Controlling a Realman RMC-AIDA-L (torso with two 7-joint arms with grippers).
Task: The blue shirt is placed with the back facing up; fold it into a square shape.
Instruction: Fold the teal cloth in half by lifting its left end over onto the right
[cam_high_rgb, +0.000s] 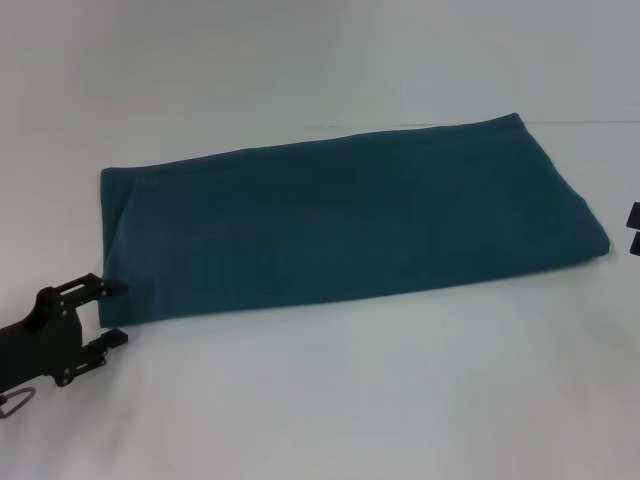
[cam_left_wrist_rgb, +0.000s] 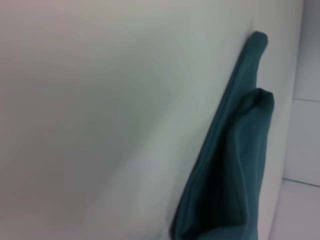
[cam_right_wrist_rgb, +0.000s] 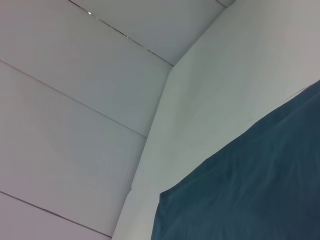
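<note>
- Left gripper (cam_high_rgb: 112, 312): nearest item in the head view, at the near-left part of the white table (cam_high_rgb: 330, 400). Its two black fingers are spread apart with the near-left corner of the shirt between them. The upper fingertip (cam_high_rgb: 116, 287) lies just beside, perhaps touching, the near-left corner of the folded garment; the lower fingertip is over bare table.
- Blue shirt (cam_high_rgb: 350, 225): a dark teal knit garment folded into a long, flat, roughly rectangular band. It lies across the middle of the table, running from the near-left toward the far-right. The upper surface is plain, and no sleeves or collar are visible. The near long edge is straight; the left short end shows stacked folded layers.
- Blue shirt (cam_left_wrist_rgb: 235, 165), left wrist view: the left end seen edge-on, with rounded folded layers and a dark hollow between them, resting on the white surface.
- Right gripper (cam_high_rgb: 634, 228): only two small black tips enter at the right edge of the head view, just beyond the shirt's right end and apart from it. Whether these fingers are spread or closed cannot be told.
- Blue shirt (cam_right_wrist_rgb: 250, 190), right wrist view: one corner of the cloth lying flat on the table, with pale panelled surfaces beyond the table edge.
</note>
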